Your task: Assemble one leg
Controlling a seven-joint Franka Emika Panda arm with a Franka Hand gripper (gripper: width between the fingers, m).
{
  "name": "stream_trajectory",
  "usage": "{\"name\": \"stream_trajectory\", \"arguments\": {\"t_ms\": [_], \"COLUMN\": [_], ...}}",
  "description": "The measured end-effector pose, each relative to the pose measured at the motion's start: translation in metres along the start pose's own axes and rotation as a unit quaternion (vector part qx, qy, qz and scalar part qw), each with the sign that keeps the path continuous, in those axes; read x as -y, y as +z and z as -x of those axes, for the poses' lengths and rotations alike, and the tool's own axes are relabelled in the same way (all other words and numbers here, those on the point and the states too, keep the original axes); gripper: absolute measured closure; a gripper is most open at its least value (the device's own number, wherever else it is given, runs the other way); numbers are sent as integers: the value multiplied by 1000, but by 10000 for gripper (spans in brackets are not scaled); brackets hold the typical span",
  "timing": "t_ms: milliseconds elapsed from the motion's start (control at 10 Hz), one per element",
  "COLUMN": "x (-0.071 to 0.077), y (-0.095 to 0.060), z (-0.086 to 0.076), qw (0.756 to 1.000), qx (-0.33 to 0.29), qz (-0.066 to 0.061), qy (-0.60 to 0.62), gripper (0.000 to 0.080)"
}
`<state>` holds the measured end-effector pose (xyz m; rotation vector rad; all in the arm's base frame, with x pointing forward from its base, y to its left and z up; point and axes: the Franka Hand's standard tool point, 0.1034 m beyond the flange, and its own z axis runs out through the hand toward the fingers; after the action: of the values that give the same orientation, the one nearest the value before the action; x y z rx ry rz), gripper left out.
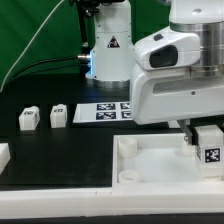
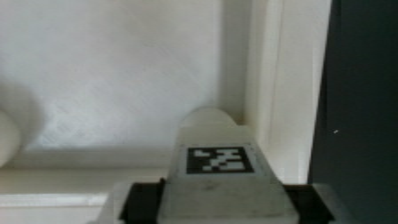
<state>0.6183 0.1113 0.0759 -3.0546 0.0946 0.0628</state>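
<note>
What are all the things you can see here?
held leg: 1, white with black-and-white tag, in the gripper over the tray's corner on the exterior view's right
loose legs: 2, white, tagged, side by side on the black table at the exterior view's left
tray: 1, white, flat, at the table's front
marker board: 1, white with tags, behind the tray
white piece: 1, at the exterior view's left edge, cut off
table: 1, black
gripper: 1, white arm, shut on the leg

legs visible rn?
3. Two loose legs on the table at the exterior view's left; one leg in the claw over the tray's corner. Others may be hidden.
</note>
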Motion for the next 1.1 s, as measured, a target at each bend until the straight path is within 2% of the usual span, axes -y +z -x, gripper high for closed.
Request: {"name": "stream_trajectory", "arguments": {"t_ms": [200, 400, 600, 800, 900, 1000, 1100], "x": [-1, 2, 6, 9, 10, 10, 10], "y": [0, 1, 1, 1, 1, 1, 1], "z": [-1, -1, 0, 0, 0, 0, -1], "qw": [994, 969, 927, 888, 858, 841, 801], "qx": [0, 0, 3, 4, 5, 5, 7], "qz": [-6, -15, -19, -19, -20, -22, -27], "qy": [109, 246, 373, 460, 514, 540, 598], "gripper": [509, 508, 508, 508, 508, 508, 508]}}
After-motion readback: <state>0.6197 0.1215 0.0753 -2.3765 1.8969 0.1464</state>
